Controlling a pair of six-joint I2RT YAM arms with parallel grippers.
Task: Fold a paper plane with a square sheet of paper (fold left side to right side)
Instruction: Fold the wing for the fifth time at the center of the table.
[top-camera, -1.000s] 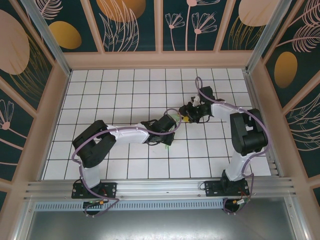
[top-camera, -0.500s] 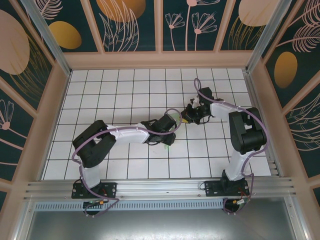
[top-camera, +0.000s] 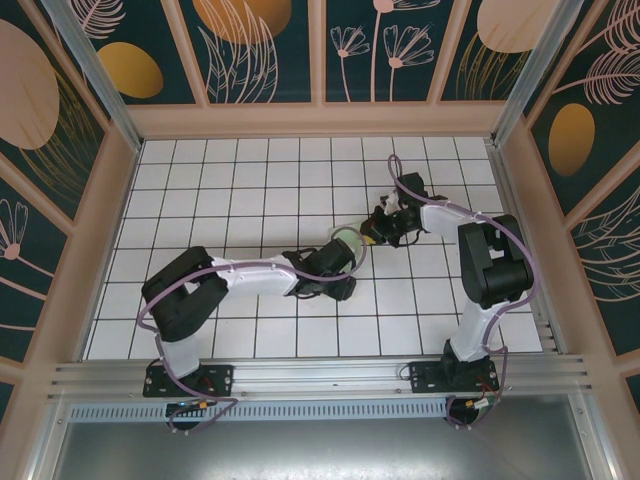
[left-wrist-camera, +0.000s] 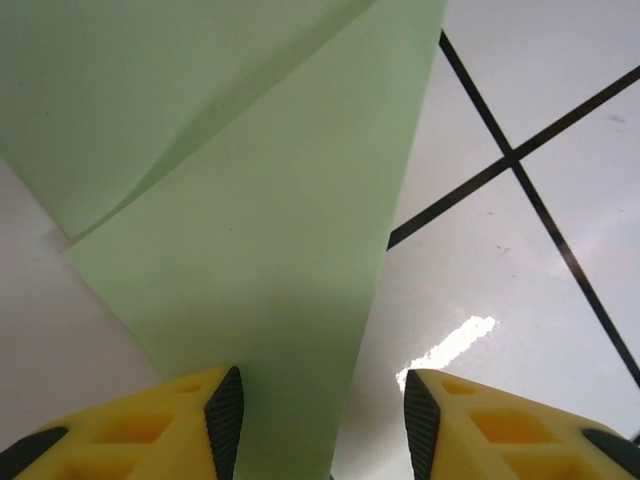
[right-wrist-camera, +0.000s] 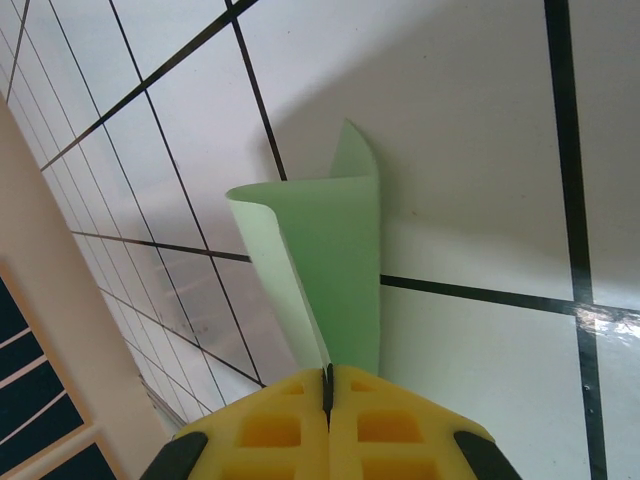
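The square sheet of paper (left-wrist-camera: 260, 240) is pale mint-green, folded with a slanting crease, and lies on the white tiles. My left gripper (left-wrist-camera: 322, 425) is open just above its near end, and the yellow fingers (left-wrist-camera: 150, 430) stand apart on either side of the paper's edge without pinching it. My right gripper (right-wrist-camera: 328, 385) is shut on the other end of the sheet (right-wrist-camera: 340, 260), which curls upward from the jaws. In the top view the paper (top-camera: 347, 237) shows as a small pale patch between the left gripper (top-camera: 343, 252) and the right gripper (top-camera: 372, 232) at mid-table.
White tiled table (top-camera: 250, 180) with black grid lines, walled by a tan frame (top-camera: 320, 120) on three sides. Both arm bases stand on the metal rail (top-camera: 320, 375) at the near edge. The right arm's elbow (top-camera: 490, 260) rises at the right.
My left gripper has opened and let go of the paper, and its wrist has shifted slightly toward the near edge. My right gripper has closed on the paper's other end.
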